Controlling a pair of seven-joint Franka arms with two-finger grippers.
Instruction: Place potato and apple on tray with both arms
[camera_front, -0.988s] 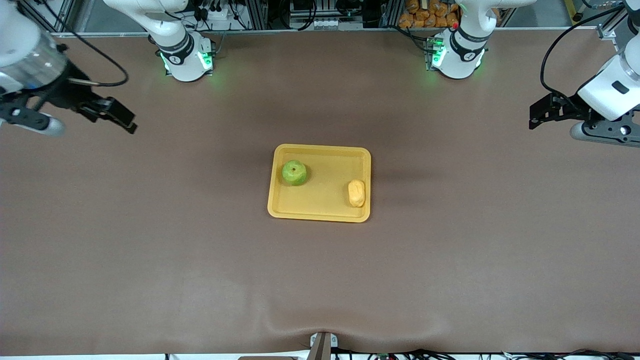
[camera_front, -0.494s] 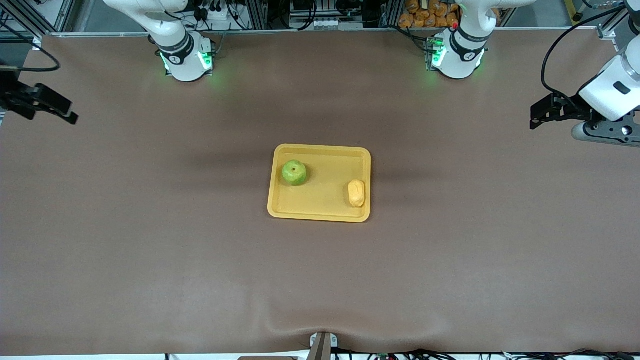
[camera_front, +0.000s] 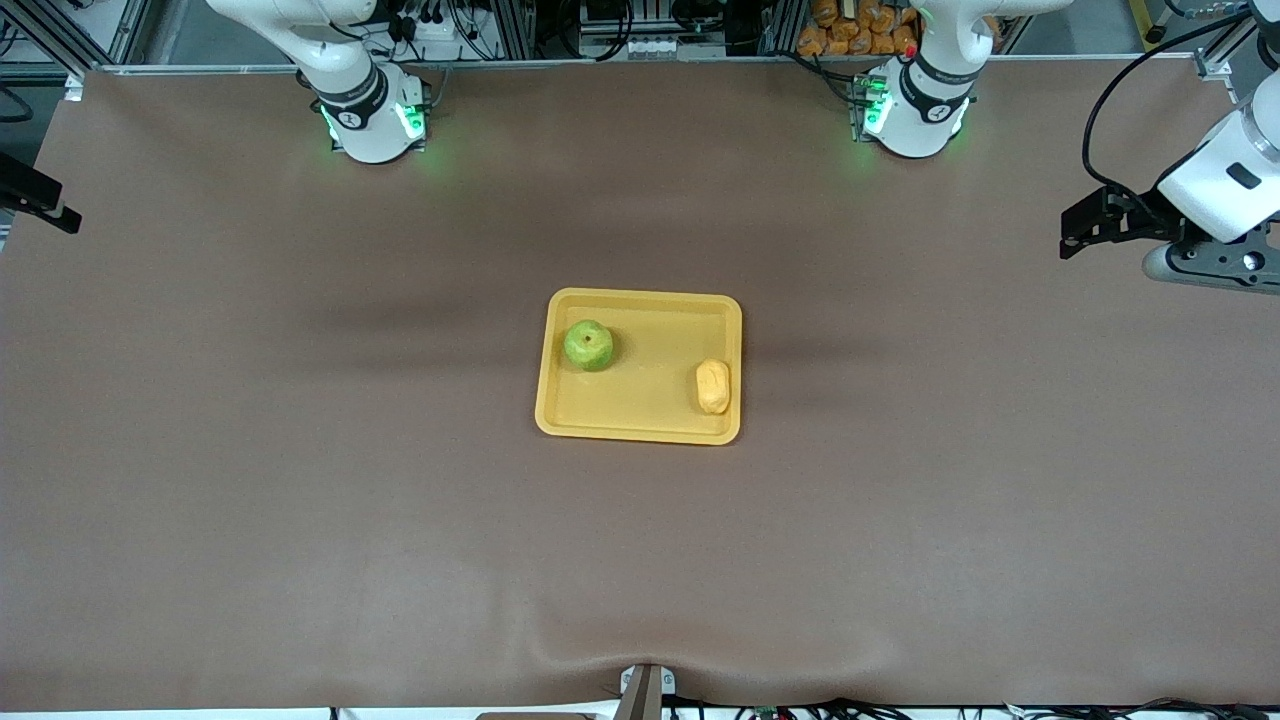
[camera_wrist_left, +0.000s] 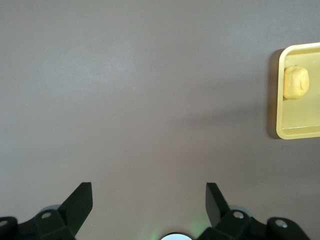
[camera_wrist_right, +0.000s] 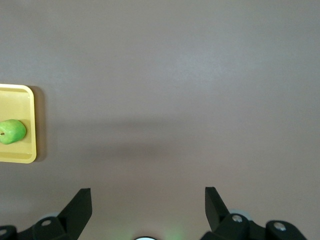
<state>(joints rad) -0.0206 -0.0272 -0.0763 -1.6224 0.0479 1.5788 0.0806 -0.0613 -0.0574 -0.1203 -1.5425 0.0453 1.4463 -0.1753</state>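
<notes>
The yellow-orange tray (camera_front: 640, 432) lies in the middle of the table. The green apple (camera_front: 588, 345) sits in it toward the right arm's end. The tan potato (camera_front: 713, 386) lies in it toward the left arm's end, against the rim. My left gripper (camera_front: 1068, 232) is open and empty, up over bare table at the left arm's end. In its wrist view (camera_wrist_left: 148, 197) the tray (camera_wrist_left: 300, 132) and potato (camera_wrist_left: 296, 82) show. My right gripper (camera_front: 45, 200) is at the right arm's end, mostly out of the front view. Its wrist view (camera_wrist_right: 147, 200) shows it open and empty, with tray (camera_wrist_right: 20, 157) and apple (camera_wrist_right: 11, 131).
The brown table mat (camera_front: 300, 450) spreads wide all round the tray. The two arm bases (camera_front: 372, 115) (camera_front: 915, 110) stand along the table's edge farthest from the front camera. A small metal bracket (camera_front: 645, 690) sits at the nearest edge.
My right gripper has drawn back toward the right arm's end of the table and has nearly left the front view. The left gripper, apple and potato have stayed put.
</notes>
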